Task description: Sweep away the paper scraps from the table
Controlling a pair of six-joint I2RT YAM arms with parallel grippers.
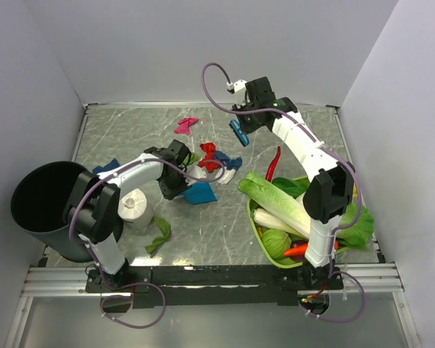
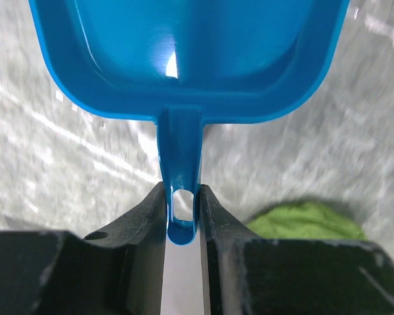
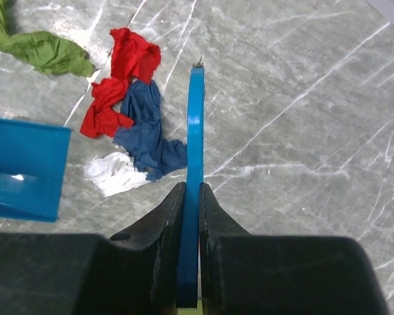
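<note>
**On the counter [image 1: 130,130]: sweep set up, pile not yet collected**

Top view: left tool [image 1: 180,185] clamps a blue dustpan [image 1: 200,193]. The main bunch of paper scraps [image 1: 212,158] (red, blue, white, green) lies mid-counter, btwn the dustpan and the right tool [image 1: 244,119], which pinches a blue brush [image 1: 238,133] on the bunch's far side. Strays sit well apart: a magenta wad [image 1: 185,126] further back, a blue one [image 1: 107,167] nr the black bin [image 1: 43,203], and a green piece [image 1: 158,233] by the tissue roll [image 1: 135,205], scrap or leaf, can't tell. A red chilli [image 1: 274,163] and veg basket [image 1: 255,223] sit close on the right.

Left wrist view: the tool is shut narrow on the dustpan's thin handle loop. No scraps show in the visible part of the pan. A green wad [image 2: 305,220] lies off to the lower right. Whether the pan's front lip touches the counter can't be told.

Right wrist view: the tool is closed tight on the brush, seen edge-on. Red, blue and white wads touch each other just left of it, w/ the dustpan's corner beyond them.

Risks, as a judgement: these wads look light, so a fast stroke would likely flick them past or around the pan. If the lip rides high, scraps slide under it. Both grips are on slim plastic, so side load could twist pan or brush in the jaws. A wide swing could drag the chilli along. One pass won't reach the strays.
</note>
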